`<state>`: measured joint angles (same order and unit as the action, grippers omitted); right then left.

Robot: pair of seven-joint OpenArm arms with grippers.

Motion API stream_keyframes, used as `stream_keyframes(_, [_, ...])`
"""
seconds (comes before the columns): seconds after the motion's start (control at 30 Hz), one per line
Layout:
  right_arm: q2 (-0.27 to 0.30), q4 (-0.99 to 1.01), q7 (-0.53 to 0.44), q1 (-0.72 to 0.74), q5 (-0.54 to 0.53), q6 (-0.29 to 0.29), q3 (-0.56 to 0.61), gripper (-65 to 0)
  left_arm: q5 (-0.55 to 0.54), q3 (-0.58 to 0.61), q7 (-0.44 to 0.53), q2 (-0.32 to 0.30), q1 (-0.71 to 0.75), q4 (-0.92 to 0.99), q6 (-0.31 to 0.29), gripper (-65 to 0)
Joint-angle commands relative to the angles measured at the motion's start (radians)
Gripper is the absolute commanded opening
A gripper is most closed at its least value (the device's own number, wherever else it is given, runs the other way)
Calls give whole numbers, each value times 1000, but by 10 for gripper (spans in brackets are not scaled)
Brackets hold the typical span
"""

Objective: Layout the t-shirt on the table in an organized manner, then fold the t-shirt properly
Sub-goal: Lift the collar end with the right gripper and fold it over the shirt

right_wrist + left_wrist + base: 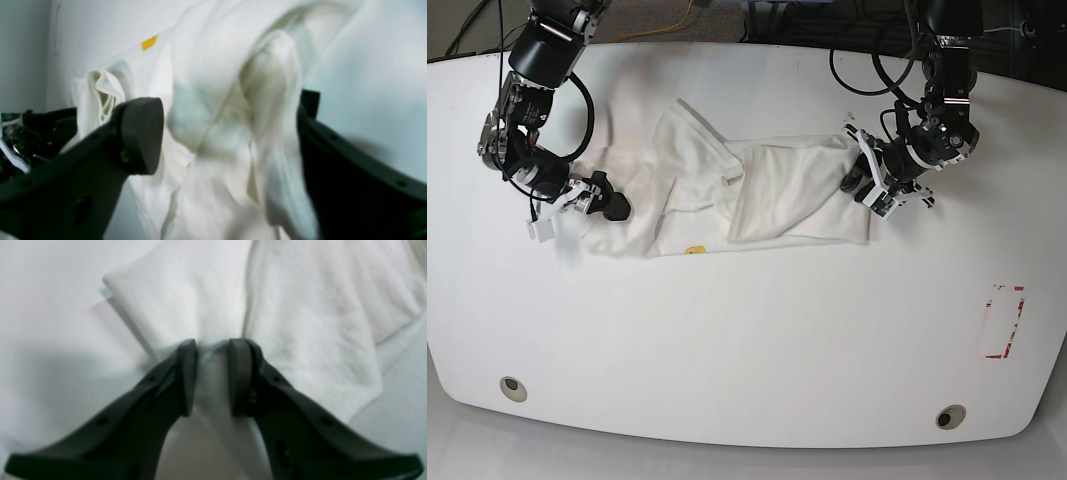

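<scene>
- Jaws first, going left to right across the base view: the right gripper [605, 202] stands spread wide at about 9 o'clock from the table's centre, its dark fingers [140, 133] parted at the rumpled left end of the t-shirt [757, 195].
- From the right wrist view, bunched white cloth [233, 133] fills the gap between those parted fingers; whether it is pinched or merely lying between them cannot be told.
- A small yellow emblem [694, 250] shows on the shirt's lower edge, at roughly 6 o'clock from the garment's middle; the same yellow patch [149, 42] appears at 11 o'clock in the right wrist view.
- The shirt lies across the upper middle of the table [747, 350], crumpled and partly doubled over itself, with one flap angled up toward 11 o'clock.
- At the shirt's right end, about 2 o'clock from the table's centre, the left gripper [874, 185] is nearly closed, clamping a thin fold of the white fabric.
- In the left wrist view, the two dark pads [186, 373] stand close together with cloth [300, 323] drawn between them and spreading away toward 12 o'clock.
- A red tape rectangle [1002, 322] sits near the table's right edge at 4 o'clock, well apart from the shirt.
- Two round grommet holes mark the near edge: one [513, 386] at 7 o'clock, the other [946, 417] at 5 o'clock.
</scene>
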<state>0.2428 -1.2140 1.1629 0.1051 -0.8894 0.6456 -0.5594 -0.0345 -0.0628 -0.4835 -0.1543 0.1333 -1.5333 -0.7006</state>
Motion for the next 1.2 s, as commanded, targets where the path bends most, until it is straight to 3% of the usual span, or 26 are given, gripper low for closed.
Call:
stream_keyframes(0.0, [-6, -39, -8, 15, -21, 6, 6, -189, 25, -4, -33, -9, -1, -9, 2, -503])
stream_keyframes(0.33, [-15, -59, -10, 15, -14, 6, 11, -215, 25, -4, -33, -9, -1, -9, 2, -503])
stream_keyframes(0.5, [-12, -59, -30, 15, -12, 6, 12, -364, 25, -4, -33, -9, -1, -9, 2, -503])
stream_keyframes(0.57, [-1, -57, -30, 15, -12, 6, 12, -481, 25, -4, -33, -9, -1, -9, 2, -503])
stream_keyframes(0.7, [5, -62, -30, 15, 6, 4, 14, -629, 25, -4, -33, -9, -1, -9, 2, -503])
stream_keyframes(0.97, [8, -189, -8, -3, 13, -13, 14, -645, 25, -4, -33, -9, -1, -6, 2, -503])
stream_keyframes(1.17, [0, -370, 35, -25, 5, -88, 12, -650, 25, -4, -33, -9, -4, -5, 2, -503])
